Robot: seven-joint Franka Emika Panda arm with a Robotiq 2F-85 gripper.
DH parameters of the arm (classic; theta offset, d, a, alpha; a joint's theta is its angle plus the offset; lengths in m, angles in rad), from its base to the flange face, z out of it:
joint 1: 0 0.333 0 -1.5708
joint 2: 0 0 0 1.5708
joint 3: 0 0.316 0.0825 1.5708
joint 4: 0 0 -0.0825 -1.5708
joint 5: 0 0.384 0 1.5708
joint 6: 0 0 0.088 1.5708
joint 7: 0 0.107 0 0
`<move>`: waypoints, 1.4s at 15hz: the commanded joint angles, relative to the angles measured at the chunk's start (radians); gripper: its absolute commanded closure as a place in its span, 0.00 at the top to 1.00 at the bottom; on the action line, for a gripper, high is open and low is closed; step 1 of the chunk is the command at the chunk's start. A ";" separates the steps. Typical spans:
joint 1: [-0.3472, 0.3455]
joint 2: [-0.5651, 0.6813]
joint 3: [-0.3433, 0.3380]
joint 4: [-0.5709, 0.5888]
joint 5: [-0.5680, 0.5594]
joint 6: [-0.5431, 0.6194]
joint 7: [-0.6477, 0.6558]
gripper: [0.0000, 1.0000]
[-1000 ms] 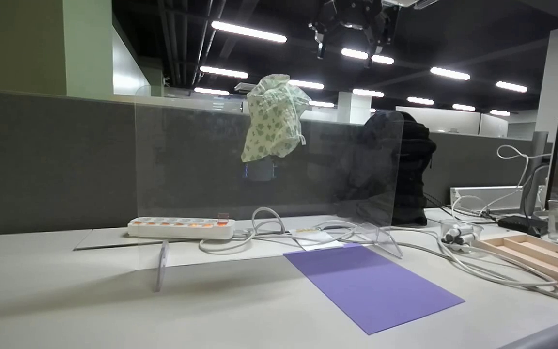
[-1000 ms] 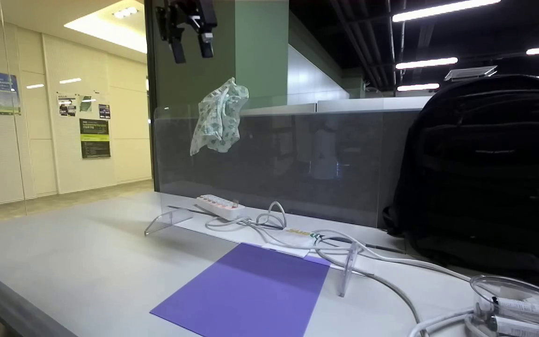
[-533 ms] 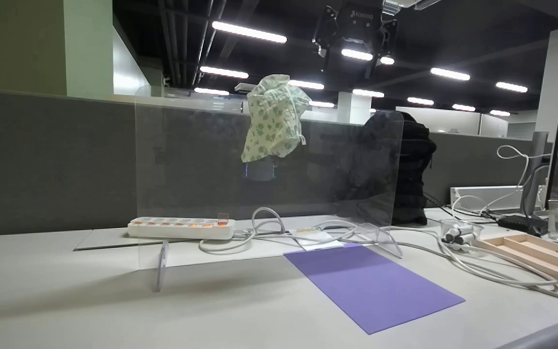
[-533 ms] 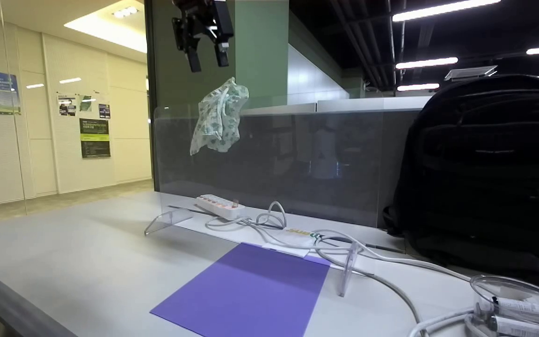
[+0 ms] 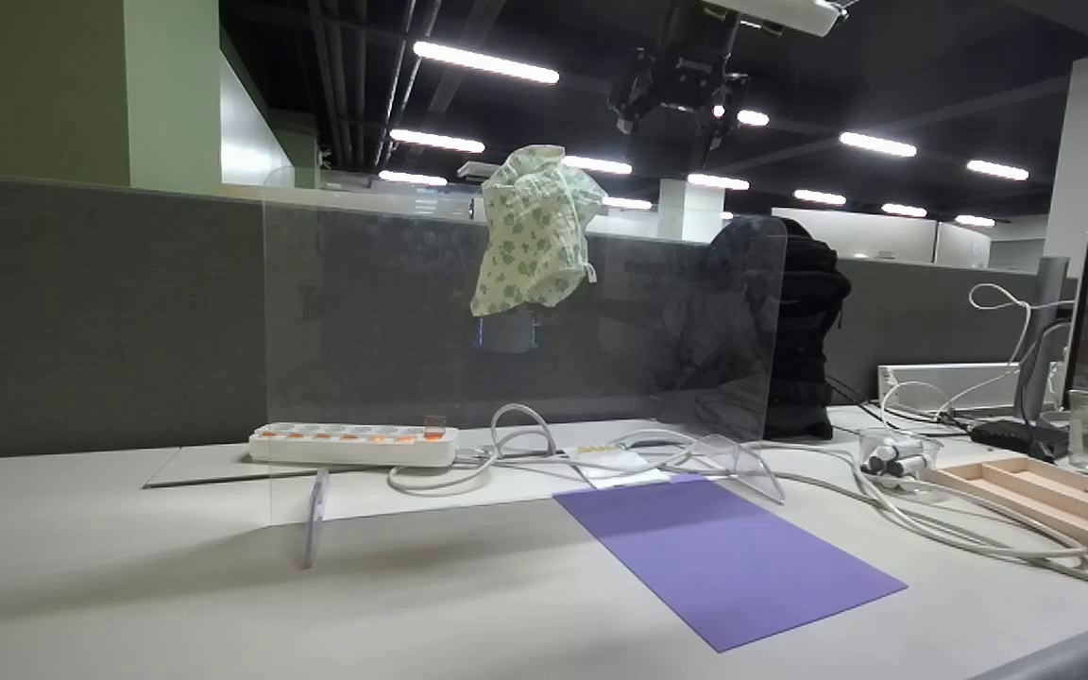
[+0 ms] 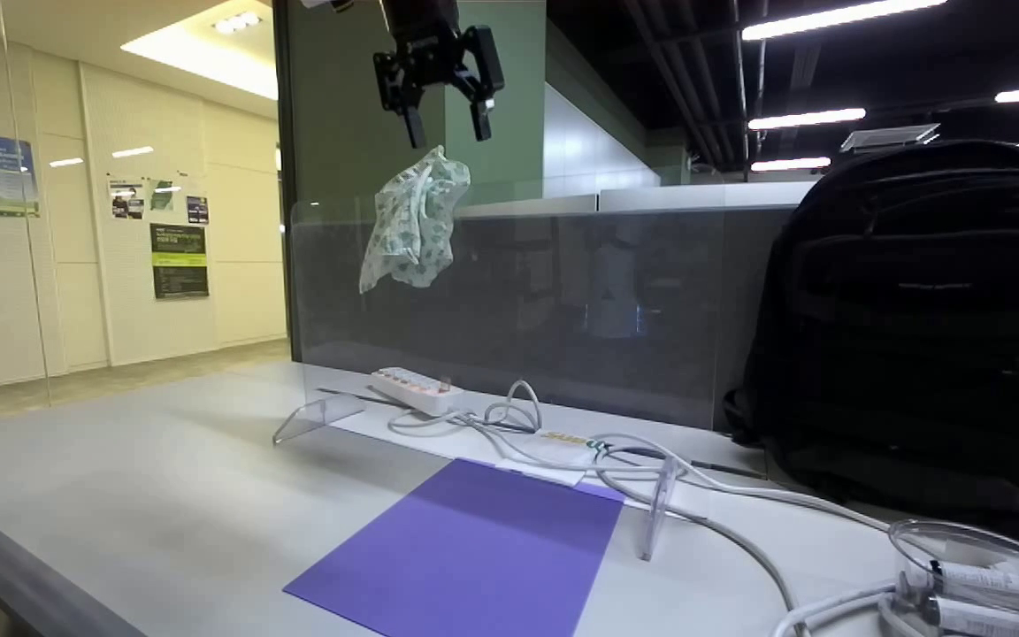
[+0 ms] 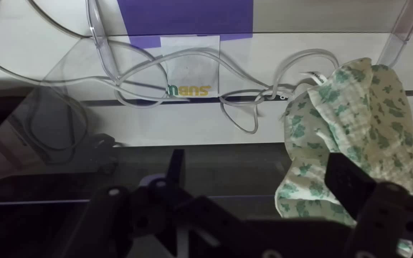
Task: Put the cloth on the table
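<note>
A pale cloth with green leaf print hangs over the top edge of a transparent upright panel (image 5: pixel 365 331), above the table (image 5: pixel 128 604). The cloth shows in both exterior views (image 5: pixel 536 231) (image 6: pixel 417 226) and at the right of the wrist view (image 7: pixel 357 114). My gripper is open with nothing between its fingers. It points down, above the cloth's height, in both exterior views (image 5: pixel 664 154) (image 6: pixel 450 134). In the wrist view my gripper's (image 7: pixel 256 156) right finger overlaps the cloth and the left finger is well away from it. I cannot tell if anything touches.
A purple sheet (image 5: pixel 728 557) lies on the table in front of the panel. A white power strip (image 5: pixel 355 446) and loose cables (image 6: pixel 509 416) lie behind it. A black backpack (image 6: pixel 916 336) stands beside the panel. A wooden tray (image 5: pixel 1045 505) and a cup of small bottles (image 6: pixel 978 584) are nearby.
My gripper has moved down, and towards the right in an exterior view, coming closer to the cloth. Its fingers stay open. The cloth and the panel have not moved.
</note>
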 commanded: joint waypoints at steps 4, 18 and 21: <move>0.088 0.160 -0.025 0.140 0.089 0.016 -0.205 1.00; 0.105 0.259 -0.006 0.222 0.159 -0.012 -0.356 0.32; 0.109 0.253 0.000 0.215 0.186 -0.031 -0.371 0.12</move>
